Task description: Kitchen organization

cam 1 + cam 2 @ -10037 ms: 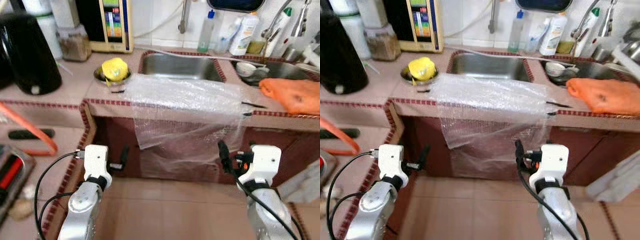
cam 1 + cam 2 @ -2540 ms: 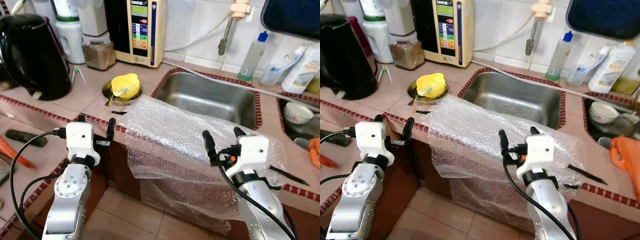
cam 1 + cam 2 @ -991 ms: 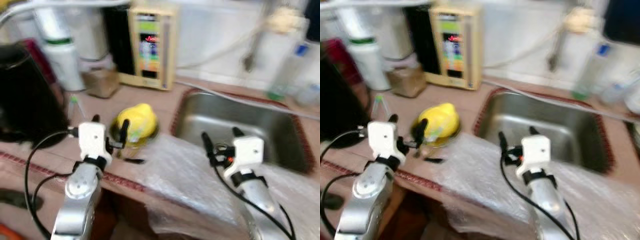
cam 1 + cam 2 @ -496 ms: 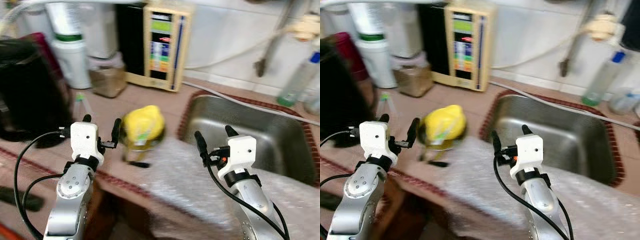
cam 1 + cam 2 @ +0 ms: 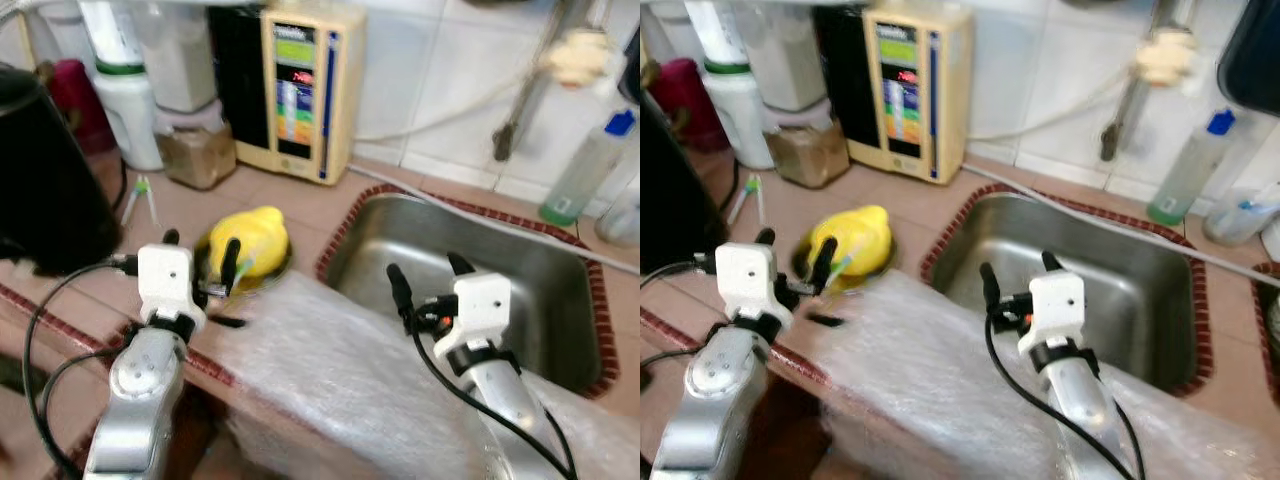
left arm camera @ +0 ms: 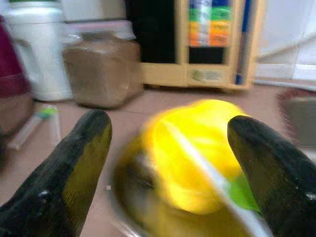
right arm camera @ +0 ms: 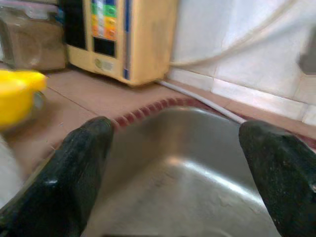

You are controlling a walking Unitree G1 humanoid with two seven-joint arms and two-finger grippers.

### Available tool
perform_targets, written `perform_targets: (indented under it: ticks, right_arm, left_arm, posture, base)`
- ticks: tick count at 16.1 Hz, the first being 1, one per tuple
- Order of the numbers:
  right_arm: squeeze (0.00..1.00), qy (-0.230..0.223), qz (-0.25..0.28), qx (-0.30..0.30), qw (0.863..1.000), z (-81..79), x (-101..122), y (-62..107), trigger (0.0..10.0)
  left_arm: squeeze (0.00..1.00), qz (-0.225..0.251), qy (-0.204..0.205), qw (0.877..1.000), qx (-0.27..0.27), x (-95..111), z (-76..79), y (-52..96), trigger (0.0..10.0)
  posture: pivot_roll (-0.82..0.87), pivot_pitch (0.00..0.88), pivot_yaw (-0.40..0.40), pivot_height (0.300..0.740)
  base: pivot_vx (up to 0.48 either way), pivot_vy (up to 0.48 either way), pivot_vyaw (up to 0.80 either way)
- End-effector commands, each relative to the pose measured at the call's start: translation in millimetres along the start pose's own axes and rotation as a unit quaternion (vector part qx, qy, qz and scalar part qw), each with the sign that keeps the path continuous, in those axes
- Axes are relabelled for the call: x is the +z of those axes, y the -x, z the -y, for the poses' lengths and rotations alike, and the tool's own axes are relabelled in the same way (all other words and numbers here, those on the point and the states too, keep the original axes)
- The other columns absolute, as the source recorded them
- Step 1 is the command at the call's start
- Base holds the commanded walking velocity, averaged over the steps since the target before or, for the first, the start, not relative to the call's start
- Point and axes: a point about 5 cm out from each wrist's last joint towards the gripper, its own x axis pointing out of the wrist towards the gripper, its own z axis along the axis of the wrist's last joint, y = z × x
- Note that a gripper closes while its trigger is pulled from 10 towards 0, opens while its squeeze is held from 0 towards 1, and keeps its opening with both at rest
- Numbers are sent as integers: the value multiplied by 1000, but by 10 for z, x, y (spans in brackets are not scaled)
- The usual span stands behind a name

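Observation:
A smooth yellow item (image 5: pixel 256 236) sits in a small metal bowl (image 5: pixel 278 268) on the tiled counter, left of the steel sink (image 5: pixel 480 275). A sheet of bubble wrap (image 5: pixel 340 375) lies over the counter's front edge before the sink. My left gripper (image 5: pixel 201 242) hovers open just in front of the bowl; in the left wrist view the yellow item (image 6: pixel 197 153) lies between and beyond its fingers (image 6: pixel 79 163). My right gripper (image 5: pixel 424 266) is open above the wrap, pointing into the sink (image 7: pixel 187 168).
A black kettle (image 5: pixel 45 170) stands at the far left. A white container (image 5: pixel 125 110), a jar of brown stuff (image 5: pixel 197 155) and a beige water unit (image 5: pixel 300 90) line the back wall. A clear bottle (image 5: pixel 590 170) stands behind the sink. A small black piece (image 5: pixel 228 322) lies near the bowl.
The camera has shifted a little, so the whole scene has slid in view. Both arms remain raised with open fingers; the left gripper now sits slightly nearer the bowl.

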Motion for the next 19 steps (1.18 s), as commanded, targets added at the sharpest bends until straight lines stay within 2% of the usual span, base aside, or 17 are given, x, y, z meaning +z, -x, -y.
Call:
perform_targets:
  ticks: [1,10,15,19]
  right_arm:
    - [0,2,7,-4,1000,7,37,-2,10000]
    - [0,2,7,5,1000,-15,35,10,10000]
    - [0,-9,13,34,999,-67,107,9,10000]
    - [0,-22,-2,61,998,-132,80,26,10000]
  left_arm:
    - [0,9,-5,1000,2,44,-15,-4,10000]
    - [0,36,-44,998,-15,132,25,1,10000]
    - [0,26,-31,998,-45,72,82,50,10000]
    - [0,0,-32,998,-57,-54,83,131,10000]
  posture:
    - [40,18,1,740]
    - [40,21,3,740]
    - [37,26,0,740]
    - [37,32,-5,740]
  base:
    - [0,0,0]
    - [0,0,0]
    - [0,0,0]
    - [0,0,0]
